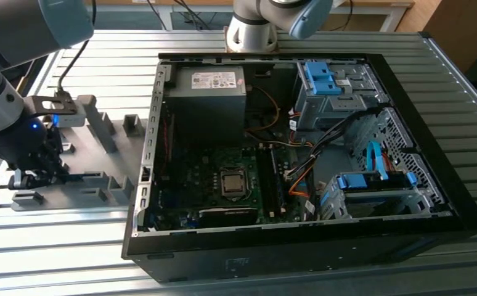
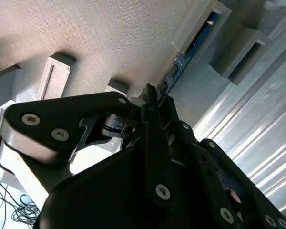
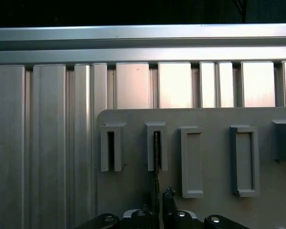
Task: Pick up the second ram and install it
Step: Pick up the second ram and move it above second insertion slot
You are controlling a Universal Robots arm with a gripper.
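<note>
Now: pincer (image 2: 152, 93) on second ram (image 2: 190, 47) at the rack

Second ram stands on edge, one end in the slot of a grey holder block (image 3: 150, 131). That prob. keeps its long edge free for a grab. Pincer is still part open, jaws either side of the stick but not yet pinching it, as seen in both wrist views. Rack plate (image 1: 98, 185) lies on the bench (image 1: 58, 253), to the exterior view's left of the open PC case (image 1: 304, 259). Ram not yet in the case.
</note>
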